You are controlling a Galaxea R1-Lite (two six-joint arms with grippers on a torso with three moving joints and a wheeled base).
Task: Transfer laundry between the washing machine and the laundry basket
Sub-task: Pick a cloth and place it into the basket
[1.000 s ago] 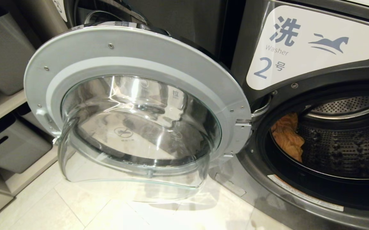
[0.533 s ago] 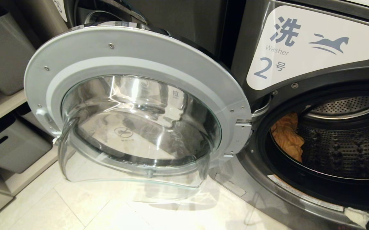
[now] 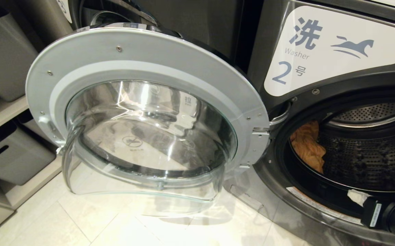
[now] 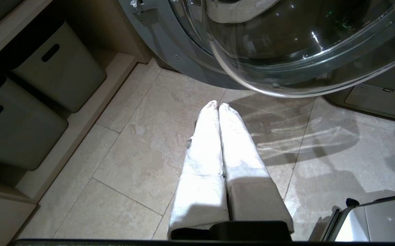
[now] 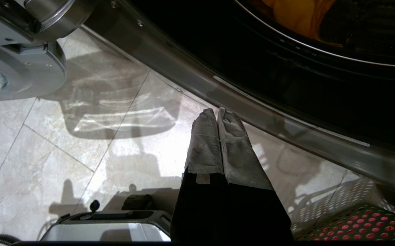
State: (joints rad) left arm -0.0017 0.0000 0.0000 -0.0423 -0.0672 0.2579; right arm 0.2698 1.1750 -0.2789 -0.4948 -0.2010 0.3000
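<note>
Pressing its cloth-wrapped fingers flat together with nothing between them, the right gripper hangs over the pale tiled floor just in front of the lower rim of the washing machine; in the head view only part of that arm shows, at the lower right by the mouth of the drum. Inside the drum, against its left side, lies the laundry, an orange-yellow crumpled cloth, which the right wrist view shows beyond the chrome lip. The laundry basket sits on the floor just beside the washer's front, its wall full of round holes with red showing through them. The washer's front carries a white label with a blue 2 and a horse mark. Its round glass door stands swung wide open to the left, hinged at the opening's left edge. The left gripper is likewise clenched on nothing, its white-wrapped fingers held roughly level over the tiles near the lower edge of the open door. Grey storage bins with slot handles sit on low shelves at the far left, well apart from the washer's opening.
</note>
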